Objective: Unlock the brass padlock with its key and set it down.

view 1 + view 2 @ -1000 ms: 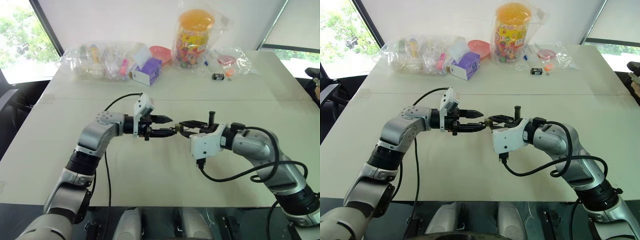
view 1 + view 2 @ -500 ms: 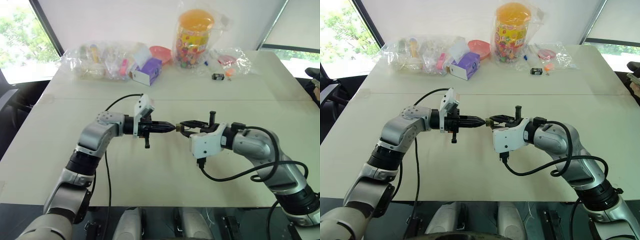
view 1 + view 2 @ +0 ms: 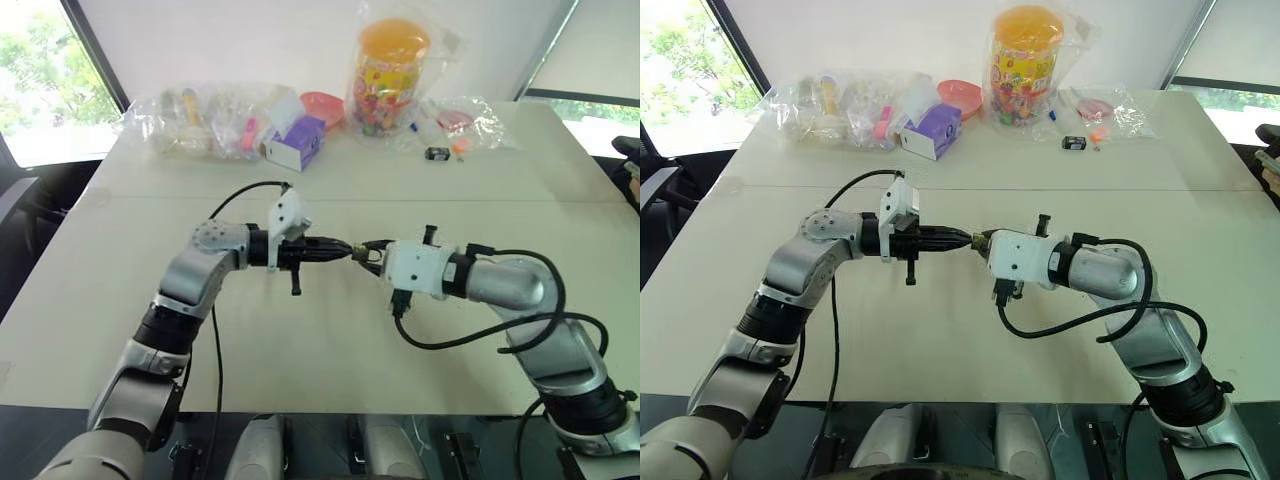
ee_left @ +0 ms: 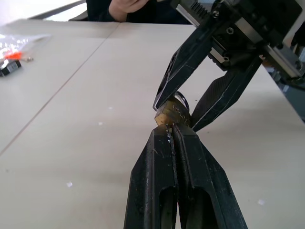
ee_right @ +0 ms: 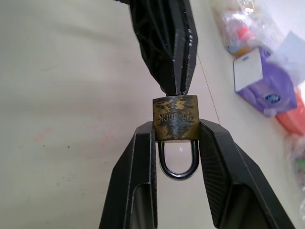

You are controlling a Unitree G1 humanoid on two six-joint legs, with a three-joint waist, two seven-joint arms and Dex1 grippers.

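The right gripper (image 5: 175, 136) clamps the brass padlock (image 5: 175, 119) by its two flat sides, one black finger on each, with the silvery shackle (image 5: 178, 160) hanging closed in the gap between the fingers toward the wrist. The padlock is held in the air above the table (image 3: 300, 340), between the two arms at the middle of the scene. The left gripper (image 4: 170, 134) meets it from the opposite side with its fingers pressed together, their tips touching the bottom face of the padlock's body; whether a key sits pinched between those tips cannot be told. Both arms reach toward each other roughly level, tip to tip. Along the far edge of the table lie clear plastic bags of small items (image 3: 200, 120), a purple and white box (image 3: 295, 143), a pink bowl (image 3: 322, 105), a tall jar with an orange lid (image 3: 388, 75) wrapped in plastic, and a small black-and-orange item (image 3: 440, 152). A person's hand (image 4: 126, 5) shows beyond the table in the left wrist view.
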